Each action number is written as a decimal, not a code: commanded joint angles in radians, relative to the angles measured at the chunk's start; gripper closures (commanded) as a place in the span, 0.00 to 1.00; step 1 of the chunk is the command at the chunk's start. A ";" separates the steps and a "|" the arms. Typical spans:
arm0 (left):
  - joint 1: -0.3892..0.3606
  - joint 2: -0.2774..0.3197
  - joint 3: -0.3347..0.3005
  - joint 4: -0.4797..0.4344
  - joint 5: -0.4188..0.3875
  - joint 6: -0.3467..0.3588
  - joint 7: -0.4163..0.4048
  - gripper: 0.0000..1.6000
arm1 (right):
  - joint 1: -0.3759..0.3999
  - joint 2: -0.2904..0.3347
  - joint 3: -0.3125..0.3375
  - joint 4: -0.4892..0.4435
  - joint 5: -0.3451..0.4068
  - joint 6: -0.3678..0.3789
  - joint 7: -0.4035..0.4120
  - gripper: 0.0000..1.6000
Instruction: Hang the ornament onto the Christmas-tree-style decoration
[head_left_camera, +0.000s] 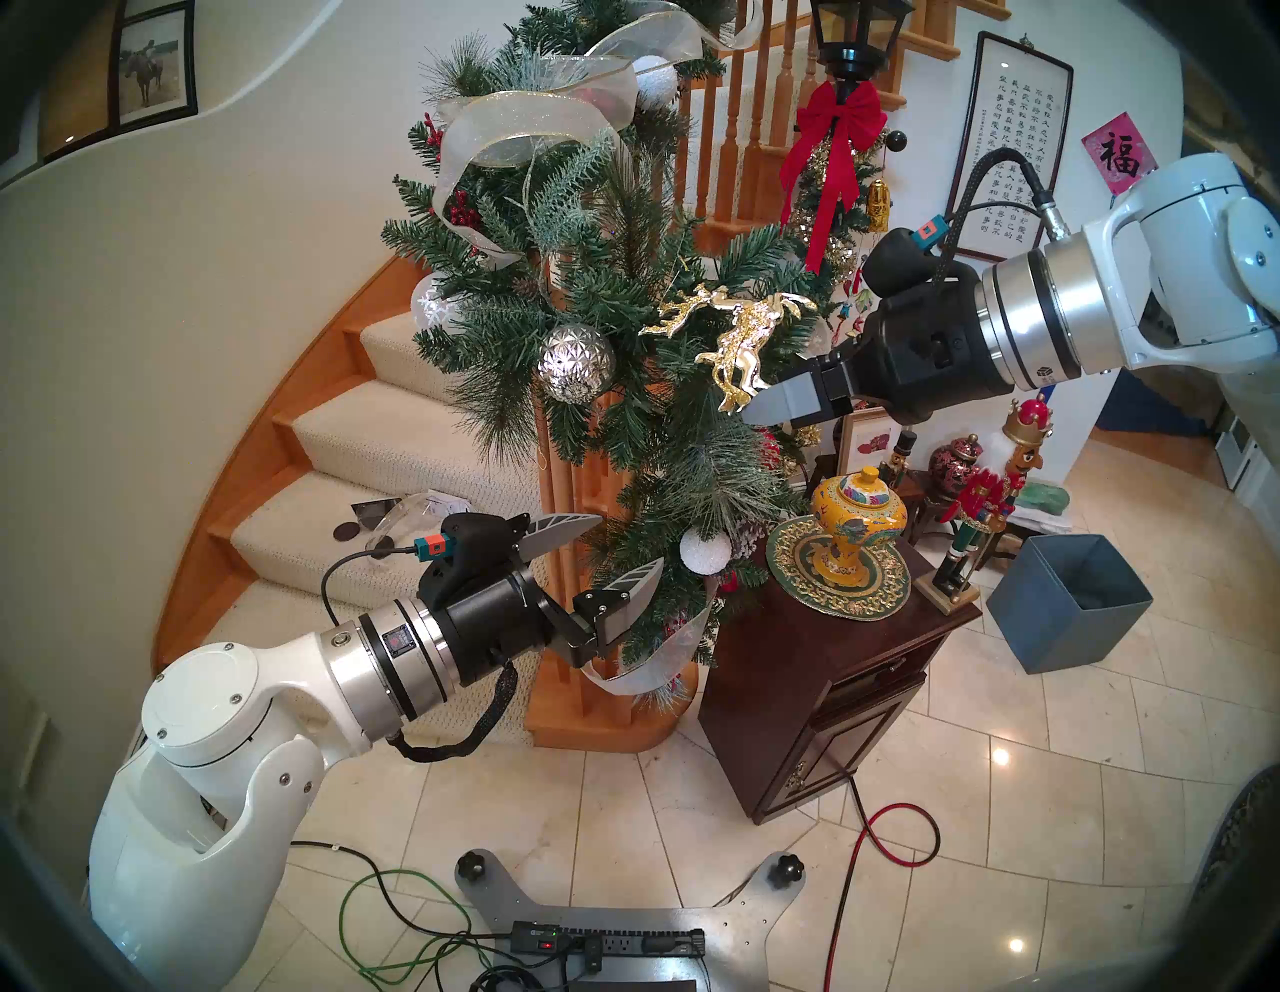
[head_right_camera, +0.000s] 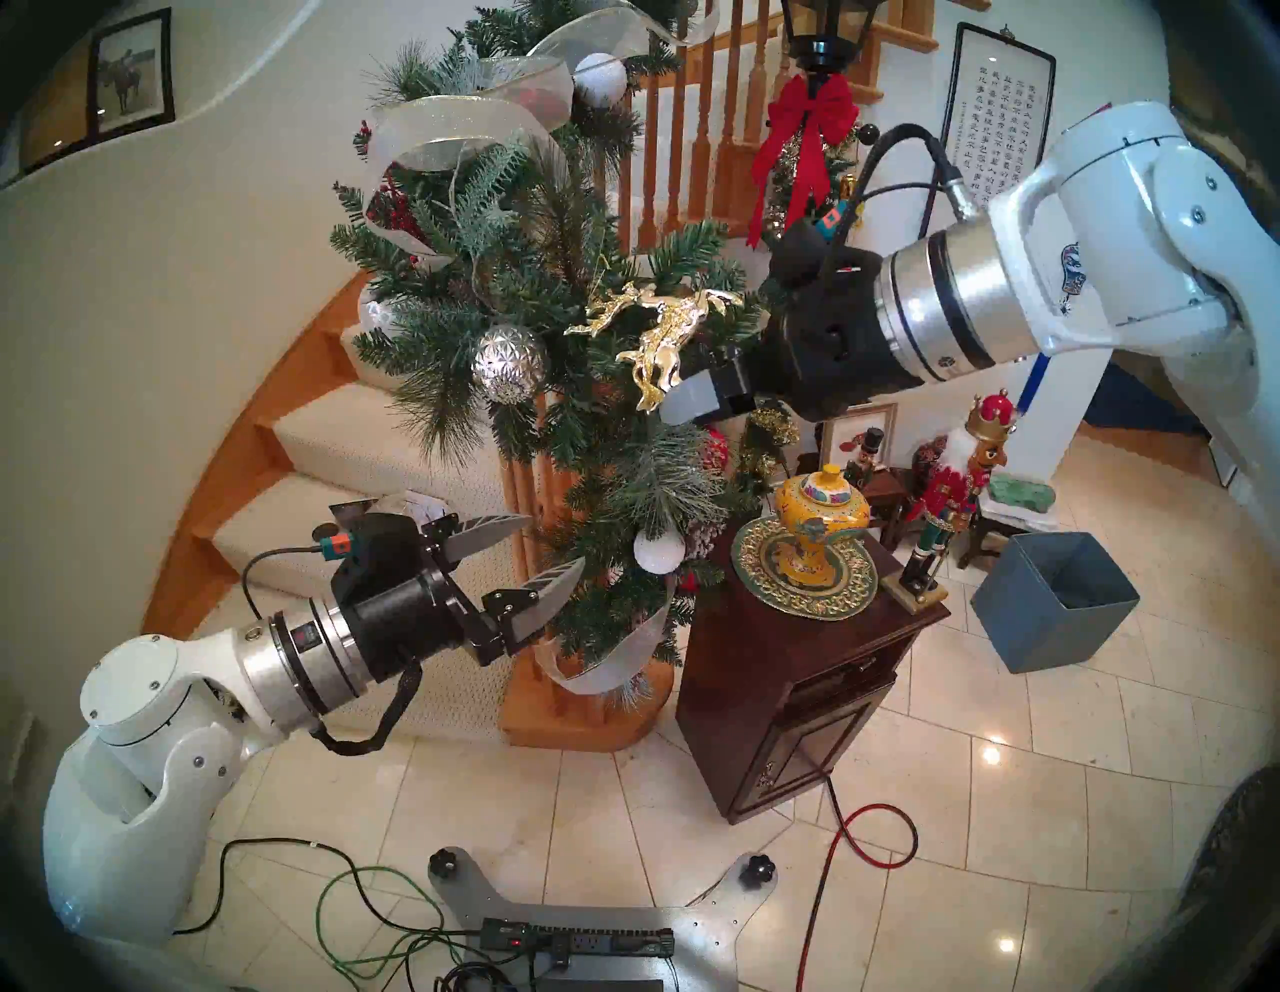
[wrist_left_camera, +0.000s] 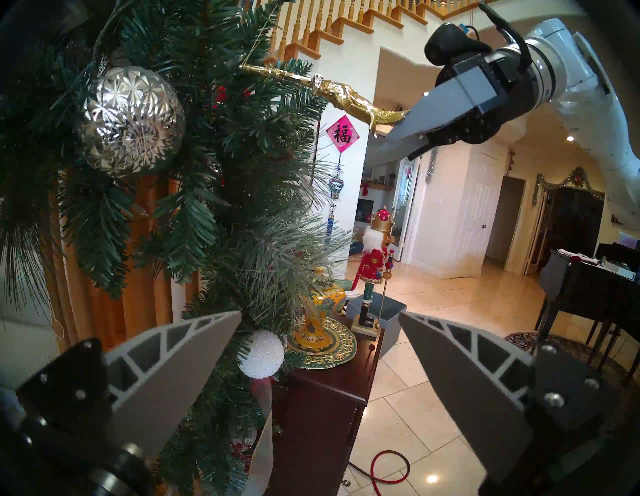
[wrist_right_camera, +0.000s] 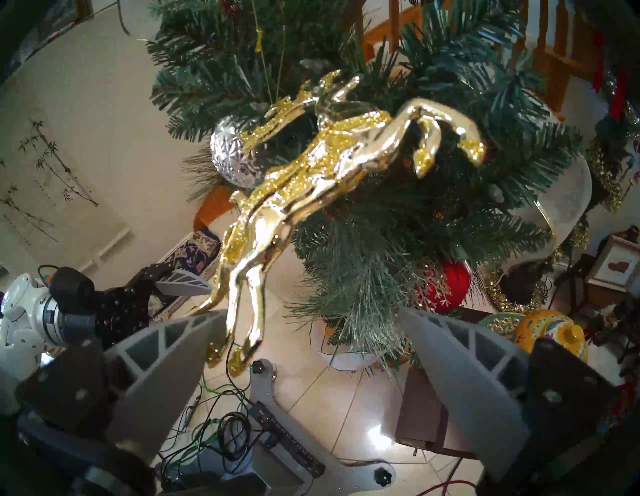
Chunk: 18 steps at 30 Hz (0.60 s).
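**Gold reindeer rests in the garland, right hand open just below it**

The ornament (head_left_camera: 738, 339), a single gold leaping reindeer, lies among the needles of the Christmas-tree-style decoration (head_left_camera: 609, 291) wound on the stair post. Its thin string (wrist_right_camera: 268, 65) runs up into the branches above, and it appears to hang from it, though the point where the string catches is hidden by needles. The deer's long axis slants: its antlered head is toward the faceted silver ball (head_left_camera: 576, 362), and its hind legs dangle toward the floor.

The right hand (wrist_right_camera: 306, 350) sits just under and to the side of the deer, its fingers spread wide with nothing between them. In the right wrist view the deer's hooves hang close beside the left-side fingertip (wrist_right_camera: 194, 339); whether they touch is not clear. From the head view one grey finger points at the bottom of the deer.

The left hand (head_left_camera: 602, 554) is lower down, well apart from the ornament, near the white snowy ball (head_left_camera: 705, 551), also wide open and empty.

The right hand is plainly the nearer one. The hanging looks done, so the next move likely calls for drawing it away from the deer, clear of the dangling legs so they are not snagged.
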 joint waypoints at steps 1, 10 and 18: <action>0.000 0.000 -0.002 -0.010 0.000 -0.001 0.000 0.00 | 0.045 0.006 -0.008 0.001 -0.009 -0.002 0.014 0.00; 0.000 0.000 -0.002 -0.010 0.000 -0.001 0.000 0.00 | 0.069 0.008 -0.033 0.003 -0.016 -0.002 0.026 0.00; 0.000 0.000 -0.002 -0.010 0.000 -0.001 0.000 0.00 | 0.092 0.009 -0.057 0.004 -0.020 -0.002 0.034 0.00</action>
